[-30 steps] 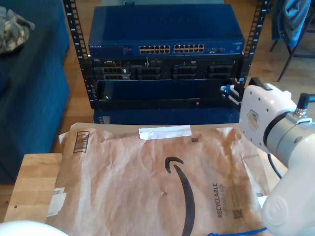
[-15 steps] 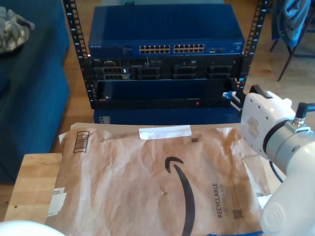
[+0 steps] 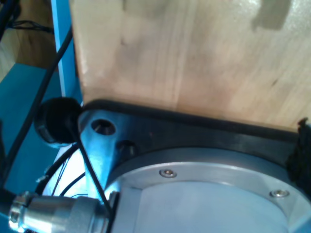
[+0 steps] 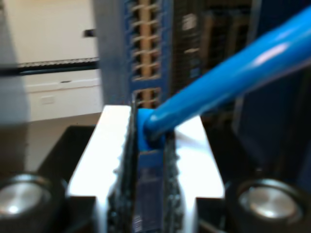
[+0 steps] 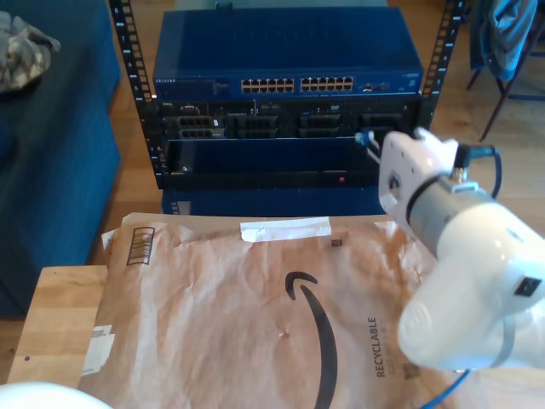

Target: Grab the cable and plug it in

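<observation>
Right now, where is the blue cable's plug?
The plug is pinched in my second gripper, held in front of the rack toward the exterior view's right, below the blue switch.

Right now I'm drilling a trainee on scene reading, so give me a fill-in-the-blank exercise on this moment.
1. My second end effector is shut on the plug of the ____ cable.
2. The network switch with its rows of ports sits at the ____ of the rack.
3. A brown paper ____ covers most of the wooden table.

Missing words: blue; top; mailer
</observation>
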